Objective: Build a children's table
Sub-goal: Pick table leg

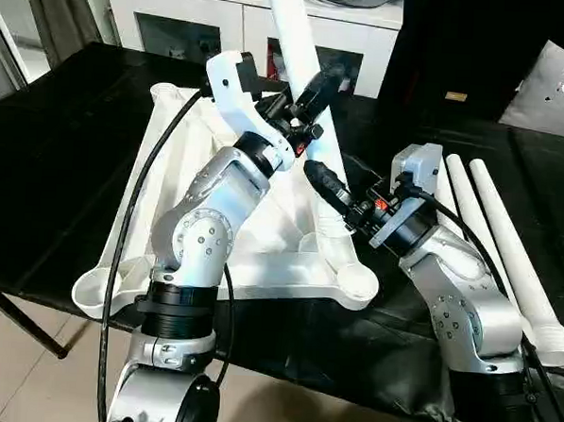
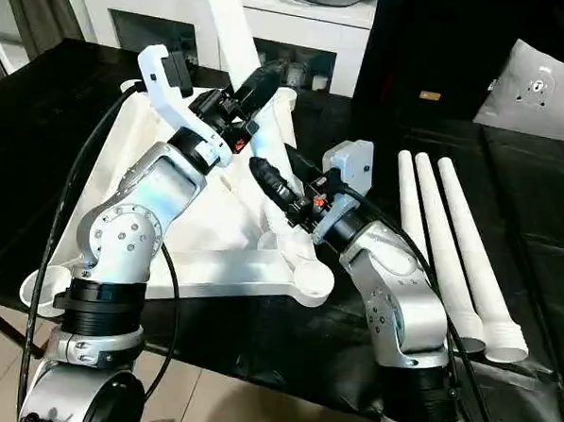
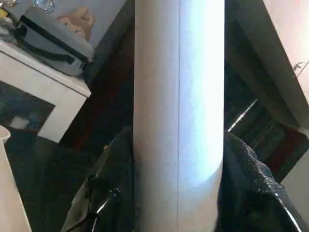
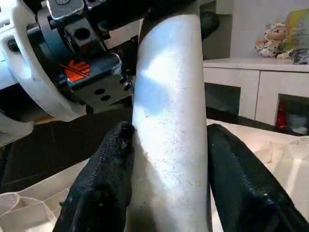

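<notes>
The white tabletop [image 1: 279,268] lies underside up on the black-covered table, with a round socket [image 1: 358,286] at its near right corner. One white leg [image 1: 296,32] rises tilted from the tabletop near that corner. Its foot is hidden behind my right gripper, so I cannot tell whether it sits in a socket. My left gripper [image 1: 312,90] is shut on the leg high up, and both black fingers [image 3: 108,188] press its sides. Lower down, my right gripper [image 1: 330,190] is shut on the same leg, its fingers [image 4: 104,179] on either side.
Three more white legs [image 1: 494,232] lie side by side on the black table to my right. A white cabinet with glass doors [image 1: 178,26] stands behind the table. A grey cushion [image 1: 563,89] sits at the far right. A black cable [image 1: 131,213] runs along my left arm.
</notes>
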